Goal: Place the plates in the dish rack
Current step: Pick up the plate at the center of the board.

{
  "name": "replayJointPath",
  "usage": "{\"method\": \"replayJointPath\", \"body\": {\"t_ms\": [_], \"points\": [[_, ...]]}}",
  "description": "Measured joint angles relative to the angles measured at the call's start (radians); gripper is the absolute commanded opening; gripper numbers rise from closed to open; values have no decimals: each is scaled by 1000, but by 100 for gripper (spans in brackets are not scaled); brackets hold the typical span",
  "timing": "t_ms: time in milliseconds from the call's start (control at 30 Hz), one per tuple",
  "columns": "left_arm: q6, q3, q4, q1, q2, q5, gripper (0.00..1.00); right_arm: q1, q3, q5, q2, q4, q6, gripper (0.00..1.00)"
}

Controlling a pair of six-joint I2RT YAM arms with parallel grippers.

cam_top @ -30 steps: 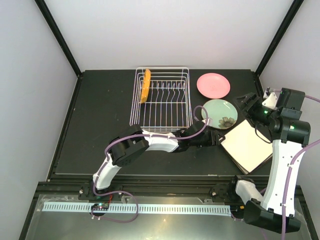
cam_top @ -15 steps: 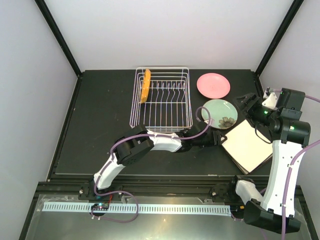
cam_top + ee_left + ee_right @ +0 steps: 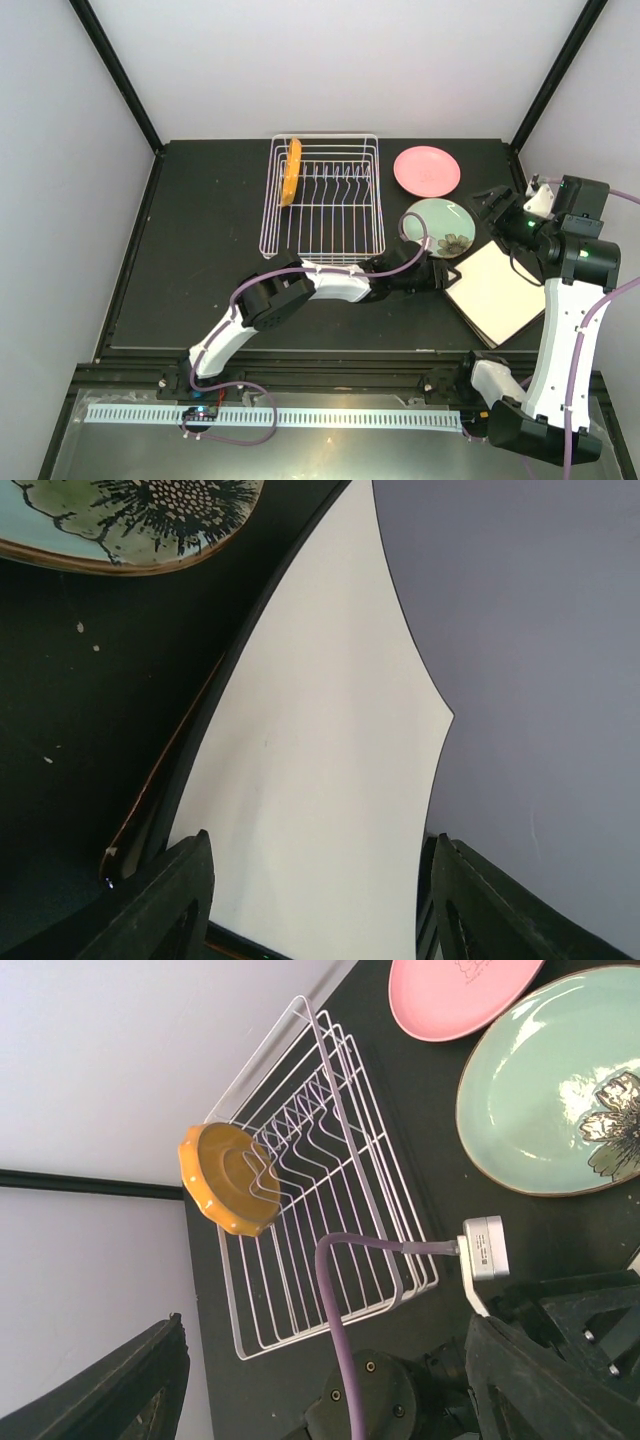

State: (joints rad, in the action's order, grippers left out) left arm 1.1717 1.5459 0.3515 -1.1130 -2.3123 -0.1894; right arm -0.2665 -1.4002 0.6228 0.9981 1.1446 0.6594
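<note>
- The left pincer (image 3: 320, 848) has edged forward; its half-open jaws now hover over the near edge of the plain white square ceramic plate (image 3: 320, 710) ahead.
- A grasp seems next; the right pincer (image 3: 330, 1365) hangs wide, empty.

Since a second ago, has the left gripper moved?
Yes. The left gripper has edged right, away from the dish rack's near corner, toward the white square plate.

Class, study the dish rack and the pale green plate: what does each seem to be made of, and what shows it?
The dish rack: thin metal wire, probably white-coated; its slim bent rods and smooth white surface suggest so. The green plate: likely glazed ceramic, given the glossy highlights, painted dark flower and brown rim.
</note>
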Motion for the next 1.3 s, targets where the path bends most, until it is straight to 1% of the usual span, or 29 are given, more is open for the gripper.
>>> {"method": "replayJointPath", "body": {"t_ms": [200,467,667,900,1167,1300], "points": [[0,-11,6,7,3,-5,61,0,0,0,10,0,0,76],[-31,-137,11,43,92,36,62,0,0,0,11,-1,0,77],[-26,-141,14,68,91,35,62,0,0,-1,11,-1,0,76],[-9,-88,10,63,46,13,62,0,0,-8,13,-1,0,77],[24,-76,0,51,30,-7,62,0,2,-18,13,-2,0,77],[38,-76,-5,46,21,-22,62,0,23,-19,6,-8,0,79]]}}
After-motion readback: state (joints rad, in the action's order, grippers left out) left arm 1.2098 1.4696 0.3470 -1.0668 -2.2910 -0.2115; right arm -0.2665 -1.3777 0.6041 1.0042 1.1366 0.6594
